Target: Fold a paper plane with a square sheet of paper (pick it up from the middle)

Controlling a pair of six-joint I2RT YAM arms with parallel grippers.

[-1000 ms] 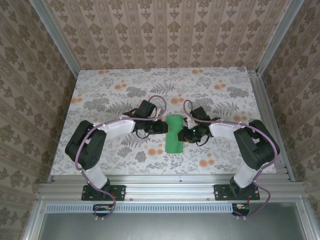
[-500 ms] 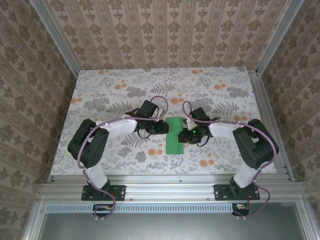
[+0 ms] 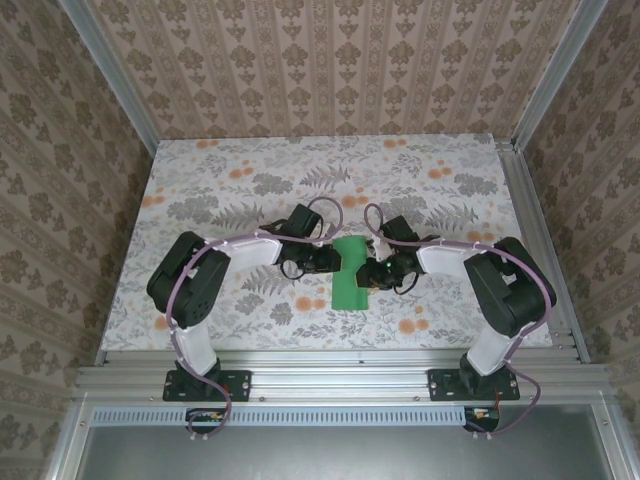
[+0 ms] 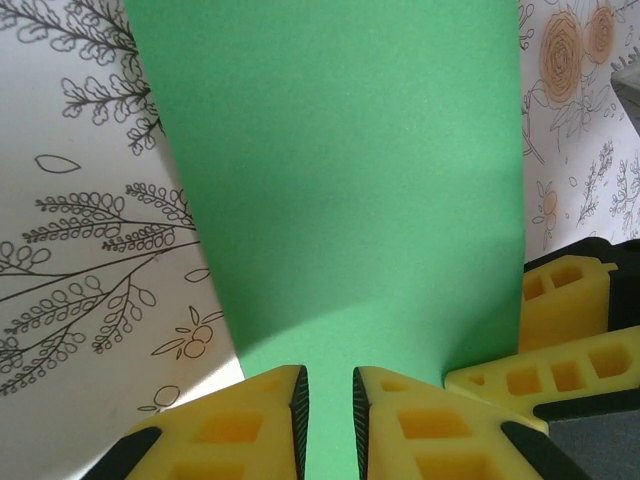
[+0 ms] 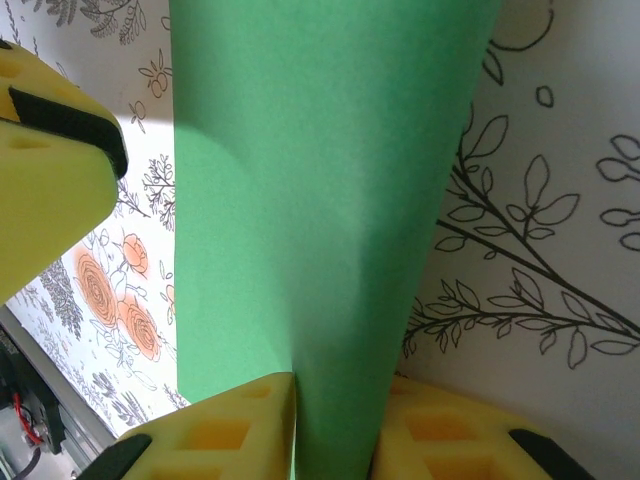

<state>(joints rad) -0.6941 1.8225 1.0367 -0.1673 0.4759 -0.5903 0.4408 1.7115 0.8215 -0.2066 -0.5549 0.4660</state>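
**Me:** Since a second ago my left arm has swung its elbow in toward the middle. My left gripper (image 4: 328, 400) has slid up to the left edge of the thin, bright green square sheet of paper (image 3: 349, 282), its jaws drawing together as it came.

**Colleague:** Has it got hold?

**Me:** Hard to say. Its yellow pads stand a narrow slot apart with green showing in the slot. Whether they bite the paper or merely straddle it, I cannot tell. My right gripper (image 5: 335, 425) is plainer: it is clamped on the opposite edge, and the paper rises in a soft ridge straight into its jaws.

**Colleague:** And the sheet itself?

**Me:** It lies at the middle of the pale flower-printed table top (image 3: 220, 190), between my two grippers, which meet it about midway along its sides. From above it reads as a tall strip rather than a square, so I judge it bowed or already doubled lengthwise. It has no point and no wings yet.

**Colleague:** So which step?

**Me:** Early, I think — taking the sheet up by the middle for the centre crease. Next the left pinch must be sure, then both wrists must lift and travel evenly, keeping the edges matched. Paper this thin would likely slip or buckle off-line if one side pulled harder.
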